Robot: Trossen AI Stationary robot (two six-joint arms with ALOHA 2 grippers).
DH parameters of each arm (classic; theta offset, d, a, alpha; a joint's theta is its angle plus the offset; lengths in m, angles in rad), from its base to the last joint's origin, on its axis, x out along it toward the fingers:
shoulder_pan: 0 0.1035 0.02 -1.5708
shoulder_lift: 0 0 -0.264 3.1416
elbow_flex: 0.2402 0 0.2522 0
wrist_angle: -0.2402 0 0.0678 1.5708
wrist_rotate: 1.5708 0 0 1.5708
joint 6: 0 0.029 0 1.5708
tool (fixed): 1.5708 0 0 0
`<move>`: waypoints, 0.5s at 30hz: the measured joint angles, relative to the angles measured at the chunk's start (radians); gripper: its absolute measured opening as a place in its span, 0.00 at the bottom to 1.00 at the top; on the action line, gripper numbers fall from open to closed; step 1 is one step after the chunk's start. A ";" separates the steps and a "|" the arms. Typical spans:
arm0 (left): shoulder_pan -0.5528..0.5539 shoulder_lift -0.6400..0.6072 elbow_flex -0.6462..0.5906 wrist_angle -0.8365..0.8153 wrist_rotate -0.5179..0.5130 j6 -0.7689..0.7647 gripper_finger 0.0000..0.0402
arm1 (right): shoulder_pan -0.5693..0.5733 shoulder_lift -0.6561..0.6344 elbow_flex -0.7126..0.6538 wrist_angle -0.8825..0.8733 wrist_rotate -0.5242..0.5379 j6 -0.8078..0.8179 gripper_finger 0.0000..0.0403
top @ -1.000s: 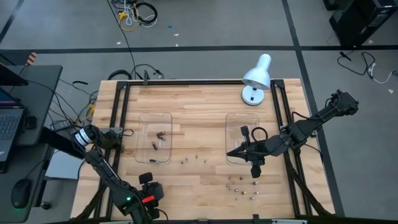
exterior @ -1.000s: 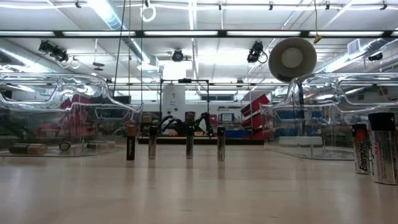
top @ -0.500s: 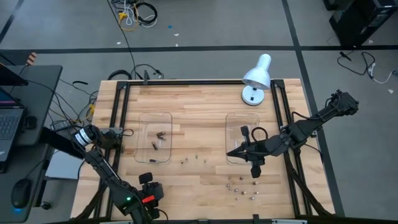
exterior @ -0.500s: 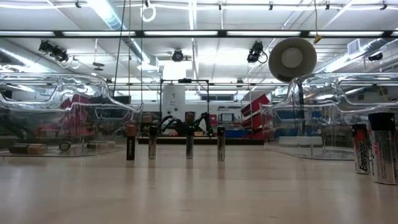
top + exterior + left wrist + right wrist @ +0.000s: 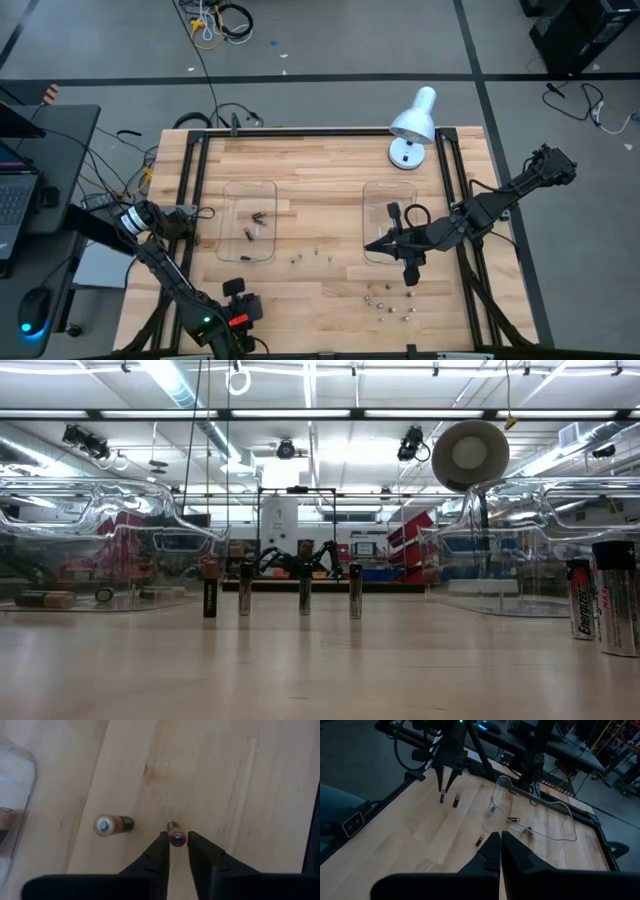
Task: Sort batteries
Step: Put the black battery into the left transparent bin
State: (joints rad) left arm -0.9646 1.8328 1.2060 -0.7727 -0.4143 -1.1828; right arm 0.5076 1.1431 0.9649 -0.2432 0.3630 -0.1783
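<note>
Closest to the front edge of the pale wooden desk (image 5: 320, 170), we see the left gripper (image 5: 176, 836) with its fingers (image 5: 161, 851) closing around the small upright copper-topped battery (image 5: 177, 839), one finger on each side of it. Just beside it a second copper-and-black battery (image 5: 112, 825) stands on the wood, apart from the fingers.

Off to the right on that front strip, we've got a loose scatter of tiny batteries (image 5: 385, 300). A little farther in, a row of four upright batteries (image 5: 305, 592) stands between the two trays.

Farther still, the left clear plastic tray (image 5: 232, 190) has a few dark batteries (image 5: 258, 217) lying in it. The right gripper (image 5: 370, 245) hangs at the near corner of the right clear plastic tray (image 5: 372, 190), fingers pressed together, holding nothing.

At the far edge stands a white dome-headed lamp (image 5: 415, 120).
</note>
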 joint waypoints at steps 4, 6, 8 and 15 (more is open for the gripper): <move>0.000 0.000 0.000 0.003 0.007 0.000 0.08 | 0.000 0.000 0.000 0.000 0.000 0.000 0.01; 0.000 0.000 0.000 0.003 0.006 0.000 0.06 | 0.000 0.000 0.000 0.000 0.000 0.000 0.01; 0.000 0.000 0.000 0.003 0.008 0.000 0.05 | 0.000 0.000 0.000 0.000 0.000 0.000 0.01; 0.000 0.001 0.000 0.004 0.008 0.000 0.05 | 0.000 0.000 0.000 0.000 0.000 0.000 0.01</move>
State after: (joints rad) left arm -0.9646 1.8336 1.2060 -0.7688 -0.4065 -1.1828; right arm 0.5076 1.1431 0.9649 -0.2432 0.3630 -0.1780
